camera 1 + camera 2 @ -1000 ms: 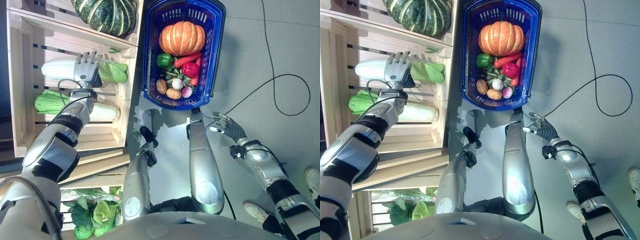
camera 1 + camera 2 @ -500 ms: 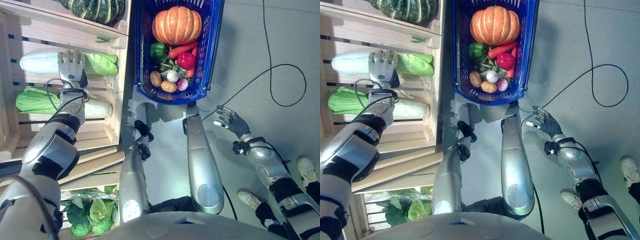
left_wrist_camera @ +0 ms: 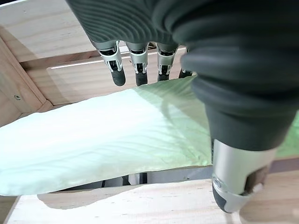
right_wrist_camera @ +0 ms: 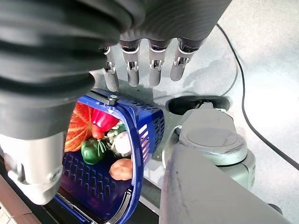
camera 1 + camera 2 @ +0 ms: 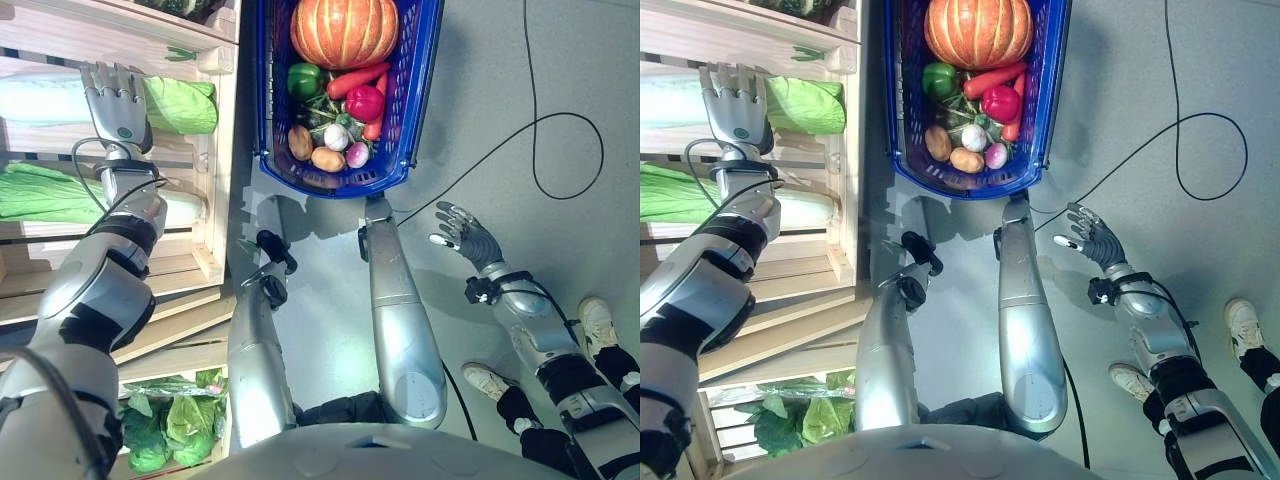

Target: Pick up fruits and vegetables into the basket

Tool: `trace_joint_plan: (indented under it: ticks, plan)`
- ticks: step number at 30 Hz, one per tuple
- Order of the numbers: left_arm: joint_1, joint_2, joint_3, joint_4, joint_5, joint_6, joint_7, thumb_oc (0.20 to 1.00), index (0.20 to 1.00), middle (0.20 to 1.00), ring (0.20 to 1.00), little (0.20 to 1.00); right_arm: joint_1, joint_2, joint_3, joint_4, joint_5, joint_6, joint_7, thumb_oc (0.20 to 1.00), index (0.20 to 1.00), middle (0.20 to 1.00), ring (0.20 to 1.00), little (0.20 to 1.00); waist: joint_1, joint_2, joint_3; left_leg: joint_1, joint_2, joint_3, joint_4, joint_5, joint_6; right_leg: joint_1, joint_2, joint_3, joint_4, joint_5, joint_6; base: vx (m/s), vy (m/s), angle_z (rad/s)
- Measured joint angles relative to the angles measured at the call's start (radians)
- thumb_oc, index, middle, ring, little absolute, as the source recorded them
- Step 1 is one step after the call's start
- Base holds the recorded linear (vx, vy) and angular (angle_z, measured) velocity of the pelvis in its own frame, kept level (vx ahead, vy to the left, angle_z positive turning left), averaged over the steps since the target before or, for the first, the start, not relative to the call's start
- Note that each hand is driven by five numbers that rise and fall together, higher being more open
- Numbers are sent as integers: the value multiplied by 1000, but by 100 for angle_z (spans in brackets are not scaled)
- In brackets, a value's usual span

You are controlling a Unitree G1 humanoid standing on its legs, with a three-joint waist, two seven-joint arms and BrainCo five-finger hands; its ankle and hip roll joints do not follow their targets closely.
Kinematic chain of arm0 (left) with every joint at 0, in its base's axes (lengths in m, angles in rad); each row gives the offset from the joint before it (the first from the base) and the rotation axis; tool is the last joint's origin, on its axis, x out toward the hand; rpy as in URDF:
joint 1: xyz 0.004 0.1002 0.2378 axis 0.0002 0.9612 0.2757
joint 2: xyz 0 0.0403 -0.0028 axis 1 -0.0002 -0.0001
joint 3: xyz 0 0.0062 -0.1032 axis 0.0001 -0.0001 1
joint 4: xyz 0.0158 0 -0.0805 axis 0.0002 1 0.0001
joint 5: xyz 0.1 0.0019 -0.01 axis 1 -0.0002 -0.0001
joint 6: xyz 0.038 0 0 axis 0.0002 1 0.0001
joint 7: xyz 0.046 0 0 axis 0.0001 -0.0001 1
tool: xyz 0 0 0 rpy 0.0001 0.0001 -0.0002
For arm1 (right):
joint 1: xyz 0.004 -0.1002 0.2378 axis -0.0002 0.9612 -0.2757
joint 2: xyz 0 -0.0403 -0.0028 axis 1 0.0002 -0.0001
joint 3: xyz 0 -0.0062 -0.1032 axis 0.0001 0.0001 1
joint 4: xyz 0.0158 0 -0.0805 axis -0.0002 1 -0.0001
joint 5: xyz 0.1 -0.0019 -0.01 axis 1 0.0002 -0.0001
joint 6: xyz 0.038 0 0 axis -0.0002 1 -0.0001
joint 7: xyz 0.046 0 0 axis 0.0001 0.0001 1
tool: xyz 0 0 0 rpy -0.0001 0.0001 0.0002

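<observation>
Hovering over crate cabbage (image 5: 180, 105), left hand (image 5: 115, 100) open; right hand (image 5: 462, 232) open, empty.

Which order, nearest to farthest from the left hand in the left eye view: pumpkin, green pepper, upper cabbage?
1. Upper cabbage, in the crate, directly under the left hand.
2. Green pepper, at the basket's near side.
3. Pumpkin, at the basket's top end.

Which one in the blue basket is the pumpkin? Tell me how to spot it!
Look in the blue basket on the floor beside the wooden crate. At its far end lies the pumpkin: orange, ribbed and much bigger than the green pepper, carrot and potatoes heaped below it.
</observation>
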Motion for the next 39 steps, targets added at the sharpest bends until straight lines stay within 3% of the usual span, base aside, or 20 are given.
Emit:
trace_joint_plan:
  ticks: [9, 10, 24, 33, 39]
  plan:
    - [-11, 13, -9, 3, -40, -7, 8, 1000, 1000, 1000, 1000, 1000, 0, 0, 1, -4, 25, -1, 1, 1000, 1000, 1000, 1000, 1000, 1, 0, 0, -35, 2, -19, 40, -17, 2, -27, 12, 14, 17, -1, -1, 1, 4, -1]
    - [-12, 13, -11, 4, -46, -8, 8, 200, 200, 200, 200, 200, 0, 0, 1, -4, 32, -1, 1, 1000, 1000, 1000, 1000, 1000, 1, 0, 0, -35, 2, -19, 40, -18, 2, -28, 12, 14, 17, -1, -1, 0, 0, 0]
    - [44, 49, -14, 7, -158, -135, 13, 200, 200, 200, 200, 200, 5, -1, -10, -24, 37, -22, 10, 1000, 1000, 1000, 1000, 1000, 1, -1, 0, -18, 2, -28, 54, -21, 1, -11, 13, 13, 31, -2, -2, 0, 0, 0]
    - [289, 47, 117, -107, -155, -213, 104, 200, 200, 200, 200, 200, 111, 4, -72, -112, 36, -61, 27, 1000, 1000, 1000, 1000, 1000, 38, -23, 3, 114, -3, -52, 13, -12, -3, 139, 4, -24, -10, -5, -3, 0, -27, 6]
    - [432, 48, 204, -184, -153, -300, 209, 200, 200, 200, 200, 200, 135, 6, -92, -166, 33, -70, 28, 1000, 1000, 1000, 1000, 1000, 69, -28, 4, 252, -10, -58, -73, 14, -13, 279, -7, -64, -63, 2, -9, -28, -32, 6]
